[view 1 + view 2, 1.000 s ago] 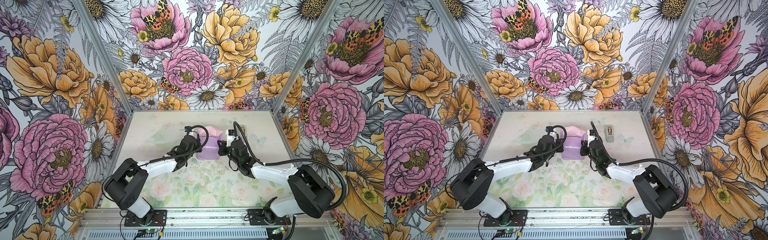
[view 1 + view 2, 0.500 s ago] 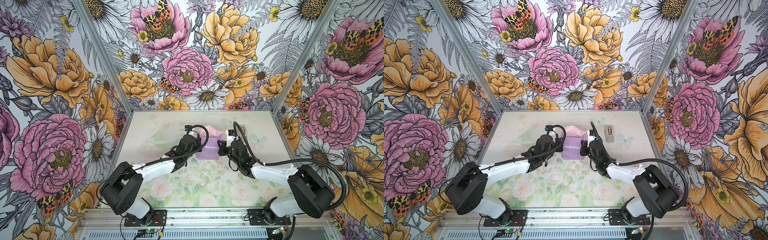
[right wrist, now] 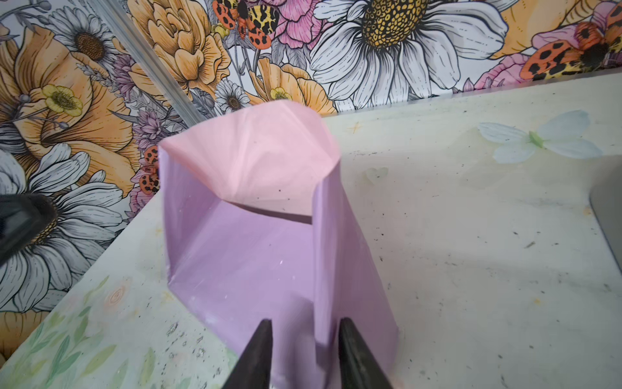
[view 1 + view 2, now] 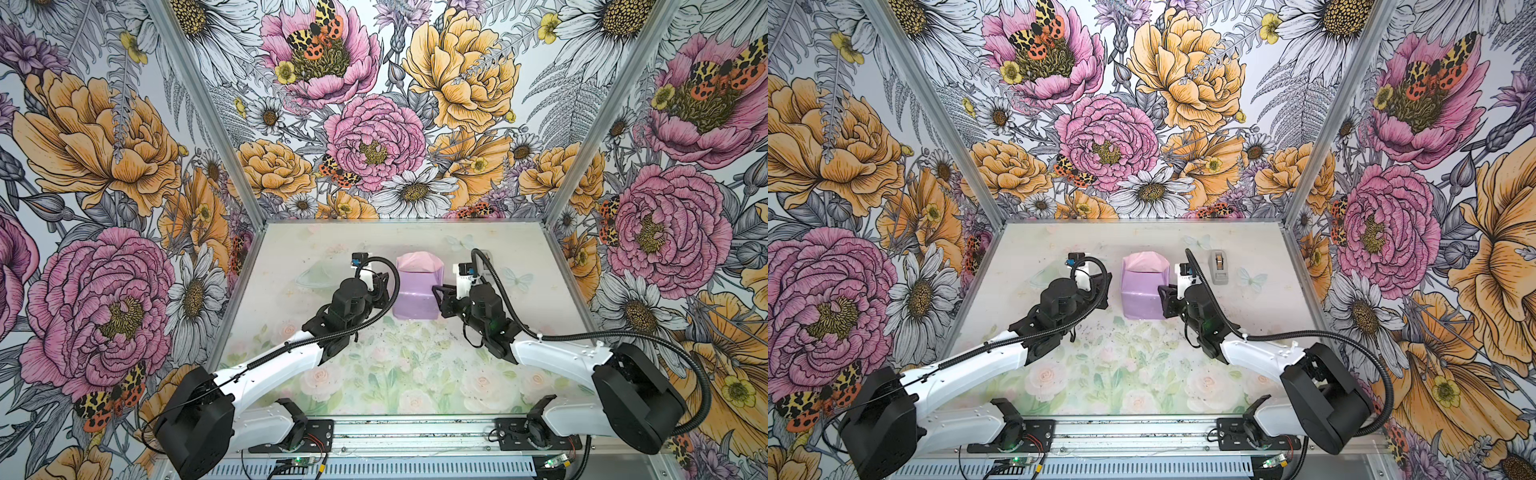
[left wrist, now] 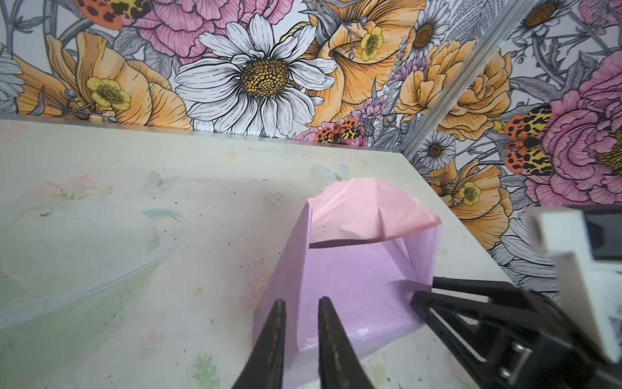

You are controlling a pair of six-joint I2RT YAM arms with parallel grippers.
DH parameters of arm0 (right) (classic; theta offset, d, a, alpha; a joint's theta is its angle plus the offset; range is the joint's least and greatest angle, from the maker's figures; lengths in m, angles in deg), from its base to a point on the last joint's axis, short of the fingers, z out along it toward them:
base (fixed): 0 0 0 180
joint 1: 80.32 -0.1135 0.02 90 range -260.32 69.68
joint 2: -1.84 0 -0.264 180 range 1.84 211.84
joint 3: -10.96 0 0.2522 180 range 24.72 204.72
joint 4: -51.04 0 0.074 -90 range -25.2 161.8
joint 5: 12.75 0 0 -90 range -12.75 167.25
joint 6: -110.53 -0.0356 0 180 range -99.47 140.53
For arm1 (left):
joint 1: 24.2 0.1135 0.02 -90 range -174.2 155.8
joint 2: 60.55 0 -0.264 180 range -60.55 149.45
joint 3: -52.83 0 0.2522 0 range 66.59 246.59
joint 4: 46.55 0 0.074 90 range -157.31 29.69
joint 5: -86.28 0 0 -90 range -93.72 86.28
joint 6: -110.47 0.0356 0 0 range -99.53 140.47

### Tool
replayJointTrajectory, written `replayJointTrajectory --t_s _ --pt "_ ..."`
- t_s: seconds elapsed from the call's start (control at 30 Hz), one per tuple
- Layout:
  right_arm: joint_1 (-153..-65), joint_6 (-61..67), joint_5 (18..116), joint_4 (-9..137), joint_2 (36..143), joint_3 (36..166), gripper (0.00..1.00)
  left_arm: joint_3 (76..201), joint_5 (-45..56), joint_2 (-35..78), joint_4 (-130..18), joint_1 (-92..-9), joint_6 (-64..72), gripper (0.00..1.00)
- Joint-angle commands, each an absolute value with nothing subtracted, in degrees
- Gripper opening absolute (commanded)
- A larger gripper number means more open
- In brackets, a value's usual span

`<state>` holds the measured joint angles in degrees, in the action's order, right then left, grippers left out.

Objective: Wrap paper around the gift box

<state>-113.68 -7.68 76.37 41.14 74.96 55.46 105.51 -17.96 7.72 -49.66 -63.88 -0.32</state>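
Closing the far open end is our step, we judge; box hidden inside the paper [image 4: 417,297] mid-table [image 4: 519,249]; left gripper [image 5: 299,313] and right gripper [image 3: 303,333] flank its near corners, jaws slightly parted, holding nothing; we'd crease flaps flat, pulling gently.

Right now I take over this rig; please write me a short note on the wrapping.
Left gripper: fingers slightly apart clear of the paper.
Right gripper: fingers open, astride a paper fold, not clamped.
The paper stands around the gift box, which is hidden; the tape dispenser sits to its right.
Done: sides wrapped, lilac face out.
Left: far end gapes, pink inside showing; fold and tape it.
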Motion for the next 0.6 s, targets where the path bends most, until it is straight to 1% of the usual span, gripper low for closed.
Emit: replayJointTrajectory --t_s 0.0,0.13,0.17,0.27,0.37,0.57 --pt "-111.58 -6.10 71.46 42.85 68.68 54.67 0.39 104.83 -18.57 6.31 -50.62 -62.01 -0.86 0.21" --pt "-107.35 -6.68 69.47 44.89 62.35 53.22 0.41 104.83 -16.11 8.03 -50.40 -59.44 -3.96 0.21" --pt "-106.49 -7.15 70.47 45.57 61.43 53.07 0.42 104.91 -14.13 8.68 -50.26 -59.12 -4.42 0.21" --pt "-104.40 -8.19 75.91 49.24 60.74 54.23 0.42 105.00 -12.81 10.47 -48.87 -58.68 -5.52 0.21" --pt "-103.70 -7.75 78.13 51.72 64.59 56.83 0.42 105.09 -11.88 12.14 -47.63 -58.35 -6.22 0.21" --pt "-103.88 -8.10 75.83 48.46 75.06 61.54 0.41 105.08 -7.81 15.84 -43.41 -56.93 -8.99 0.20"
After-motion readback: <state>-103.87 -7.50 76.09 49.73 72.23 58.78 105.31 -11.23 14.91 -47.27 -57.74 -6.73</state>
